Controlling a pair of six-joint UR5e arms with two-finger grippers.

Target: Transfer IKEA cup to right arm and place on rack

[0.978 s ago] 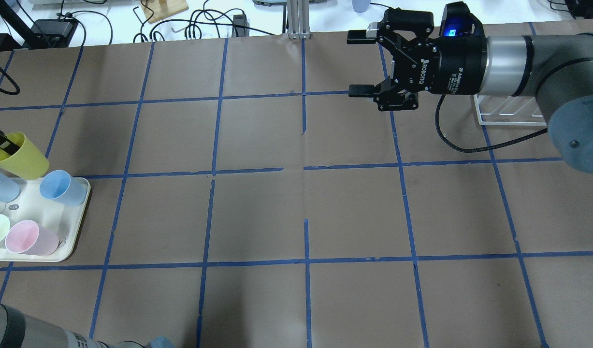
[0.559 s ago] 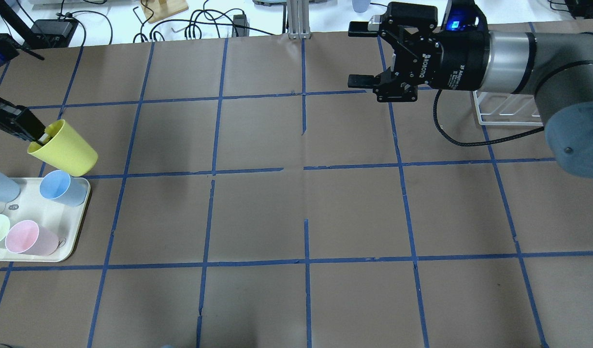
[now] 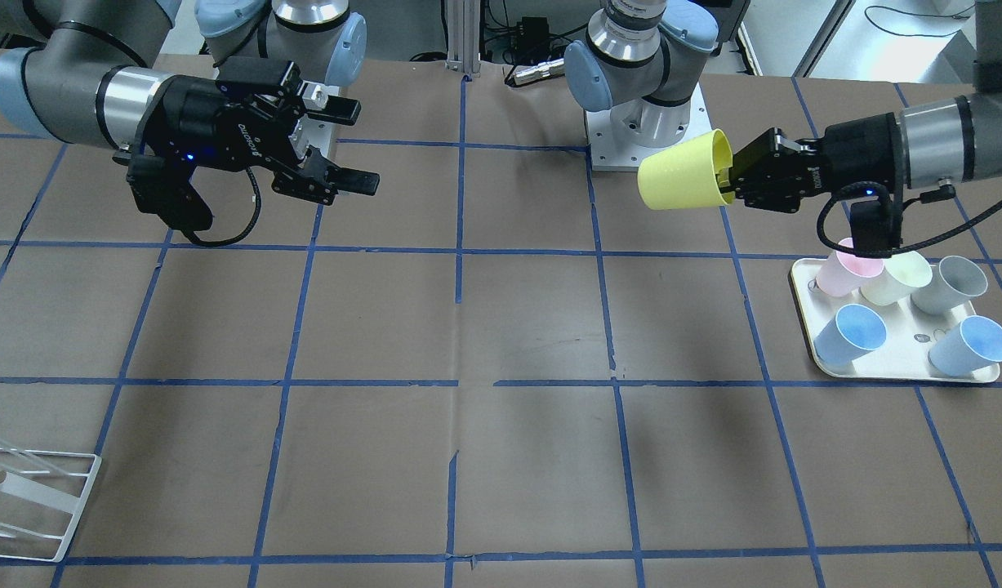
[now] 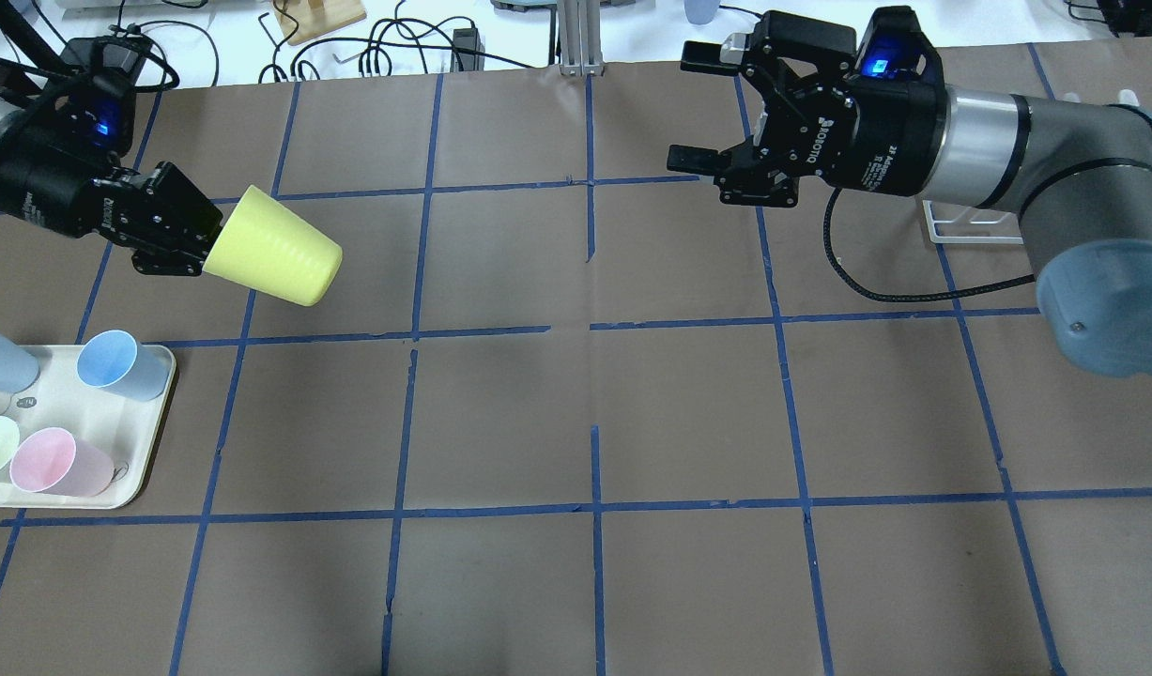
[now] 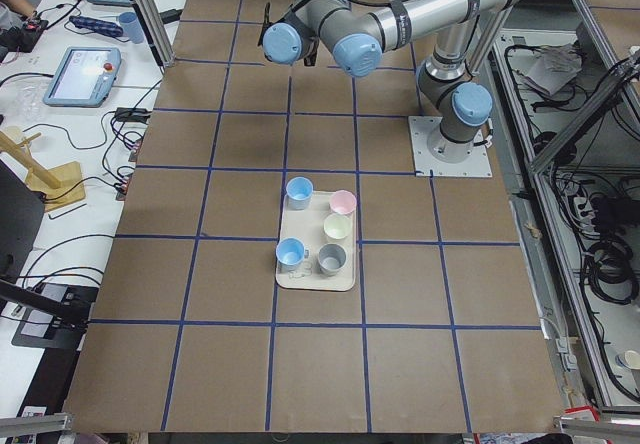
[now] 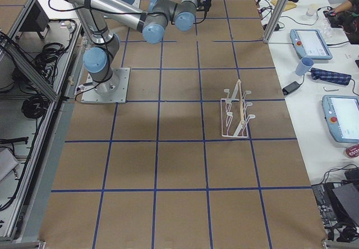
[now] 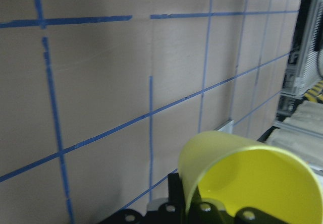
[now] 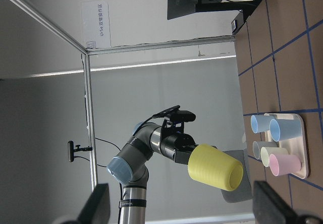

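Sideways in the air, clamped at the rim by the left gripper point(image 4: 209, 246): yellow cup point(image 4: 275, 258), base aimed at the right gripper point(image 4: 690, 108), well apart. Spread wide, that one, holding nothing. Under both, brown paper table point(image 4: 576, 413) gridded in blue tape point(image 4: 594, 507). Low beside the left gripper, toward the robot, cream tray point(image 4: 153, 427) of pastel cups point(image 4: 111, 361). Behind the right wrist, white wire rack point(image 6: 235, 111) standing on the paper. Beyond the table, white bench point(image 4: 228, 56) strewn with cables point(image 4: 397, 42).

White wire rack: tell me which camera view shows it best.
Exterior right: the white thin-wire rack stands whole and unobstructed there. Front-facing crops it at the picture's corner; overhead shows only a corner behind the right arm; exterior left cuts it off at the top edge. The wrist views do not clearly show it.
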